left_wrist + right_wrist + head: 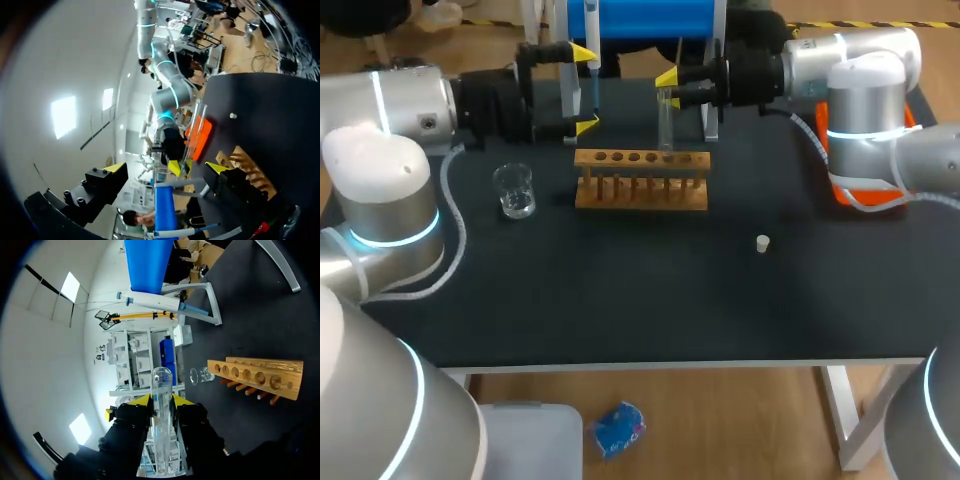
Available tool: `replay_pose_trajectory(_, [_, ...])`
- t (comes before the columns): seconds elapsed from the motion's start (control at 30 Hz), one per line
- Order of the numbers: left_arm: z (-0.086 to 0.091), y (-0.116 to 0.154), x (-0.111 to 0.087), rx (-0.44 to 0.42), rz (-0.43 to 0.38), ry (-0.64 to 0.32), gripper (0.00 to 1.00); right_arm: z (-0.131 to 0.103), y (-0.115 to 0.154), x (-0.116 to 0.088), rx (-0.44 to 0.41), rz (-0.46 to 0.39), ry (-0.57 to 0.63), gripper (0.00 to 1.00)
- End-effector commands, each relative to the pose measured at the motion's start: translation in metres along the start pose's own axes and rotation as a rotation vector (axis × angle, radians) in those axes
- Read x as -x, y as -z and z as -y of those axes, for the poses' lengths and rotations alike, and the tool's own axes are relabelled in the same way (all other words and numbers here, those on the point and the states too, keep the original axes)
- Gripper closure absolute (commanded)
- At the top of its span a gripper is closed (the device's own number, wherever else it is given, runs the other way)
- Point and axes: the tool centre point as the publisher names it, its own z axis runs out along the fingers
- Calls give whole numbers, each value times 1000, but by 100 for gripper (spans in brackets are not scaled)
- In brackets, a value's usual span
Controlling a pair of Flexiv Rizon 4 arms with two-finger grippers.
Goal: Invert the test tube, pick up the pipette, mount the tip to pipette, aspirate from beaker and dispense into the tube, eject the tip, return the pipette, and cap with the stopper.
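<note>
1. We count two grippers, one tube, one pipette, one beaker, one stopper, one rack, one stand and one orange box, all on or over one black table (620, 300).
2. Our right gripper (667, 85) is clamped on the tube (665, 120). In the right wrist view both yellow tips press on the glass from either side.
3. The tube stands upright in the head view, held over the right end of the rack (640, 185) and lined up with its row of holes. We cannot tell whether its lower end touches the rack.
4. Our left gripper (585, 88) has its fingers spread wide and grips nothing. It sits near the table's far edge, left of the right gripper and just beyond the rack's left end.
5. The pipette (592, 60) hangs from the blue-topped stand (650, 15) at the far edge. In the head view its shaft falls in line with the gap between the left fingers. We cannot tell whether it is truly inside that gap, and we see no finger touching it.
6. The beaker (513, 190) stands to the left of the rack, towards the table's left edge, near the left gripper but apart from it.
7. The stopper (762, 243) lies alone on the right half of the table, nearer the front edge than the rack and well apart from both grippers.
8. The orange box (865, 195) sits at the right edge, under our right arm.
</note>
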Motion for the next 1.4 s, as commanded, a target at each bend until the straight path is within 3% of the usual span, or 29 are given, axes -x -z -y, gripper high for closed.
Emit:
replay_pose_trajectory(0.03, [-4,-4,-3,-132,-22,-30,0,0,1,0,-1,2,1,100])
replay_pose_trajectory(0.27, [3,-13,-8,-146,-38,-50,0,0,1,0,-1,2,1,100])
replay_pose_trajectory(0.6, [22,-33,-19,-127,67,-115,0,0,1,0,-1,2,1,100])
replay_pose_trajectory(1.07, [23,-34,-20,-118,57,-122,0,0,1,0,-1,2,1,100])
replay_pose_trajectory(1.23, [36,-49,-26,-209,54,-163,0,0,1,0,-1,2,1,100])
replay_pose_trajectory(1.4, [44,-62,-38,-238,51,-150,0,0,1,0,-1,2,1,100])
